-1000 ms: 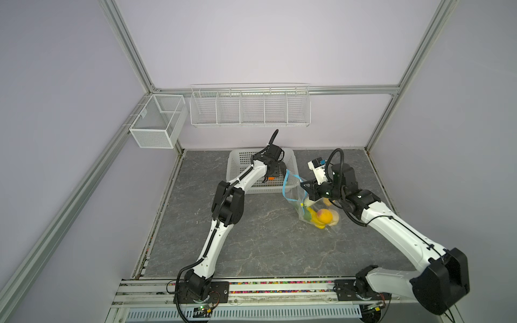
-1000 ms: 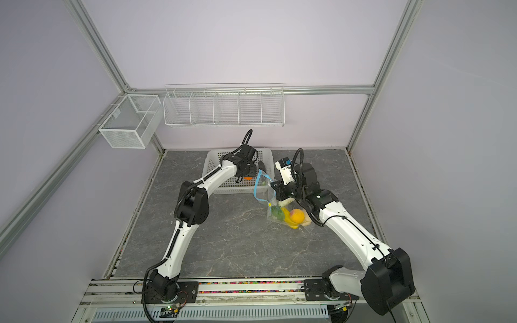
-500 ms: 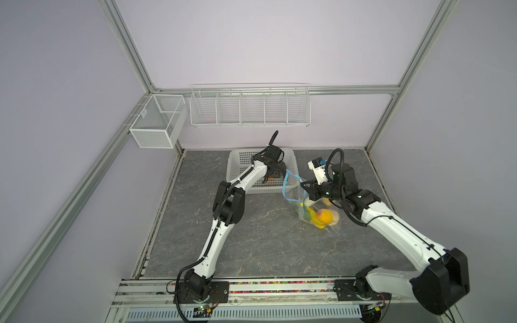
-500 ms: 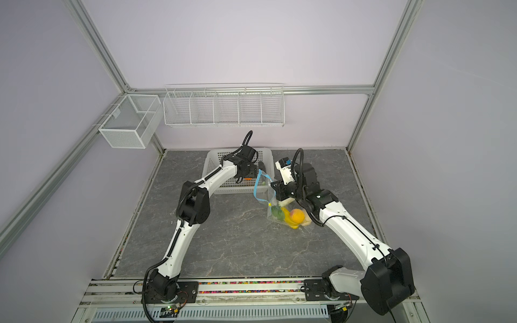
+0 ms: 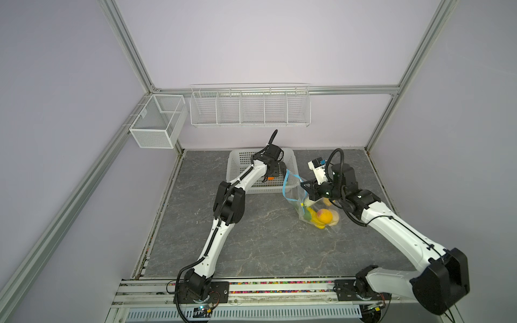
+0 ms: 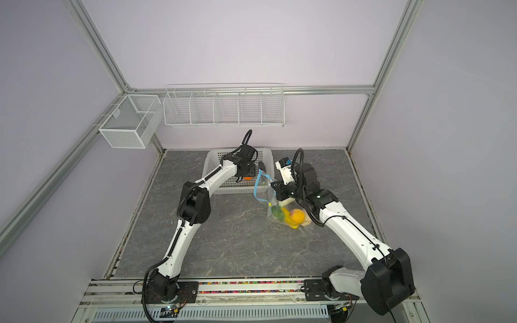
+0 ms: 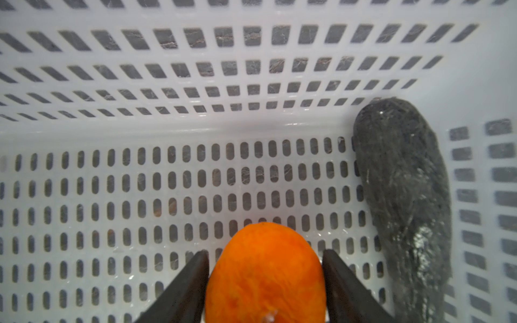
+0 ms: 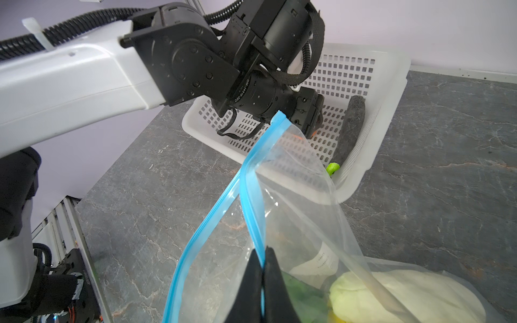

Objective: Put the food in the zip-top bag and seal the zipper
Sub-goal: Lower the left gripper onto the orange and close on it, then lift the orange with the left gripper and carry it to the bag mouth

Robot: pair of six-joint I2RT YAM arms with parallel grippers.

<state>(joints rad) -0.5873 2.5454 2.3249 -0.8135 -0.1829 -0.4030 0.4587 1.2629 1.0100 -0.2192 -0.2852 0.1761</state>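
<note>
While the right gripper [image 8: 263, 253] is pinching the zipper [image 8: 246, 179] with jaws closed tight, lifting one lip so the zip-top bag [image 8: 302, 201] is gaping toward the white basket [image 7: 251, 131], the left gripper [image 7: 265, 253] is clasping an orange piece [image 7: 265, 279] inside that basket, likely for transfer. The bag is lying on the counter [image 5: 265, 237] just beside the basket, clear and crinkled, bulging with yellow, orange and green food [image 5: 321, 216]; a black piece [image 7: 405, 195] is waiting in the basket.

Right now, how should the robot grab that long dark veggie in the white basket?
Pinch the dark veggie across its narrow middle, coming down from above: it lies flat along the basket wall, which likely blocks sideways reaches.
</note>
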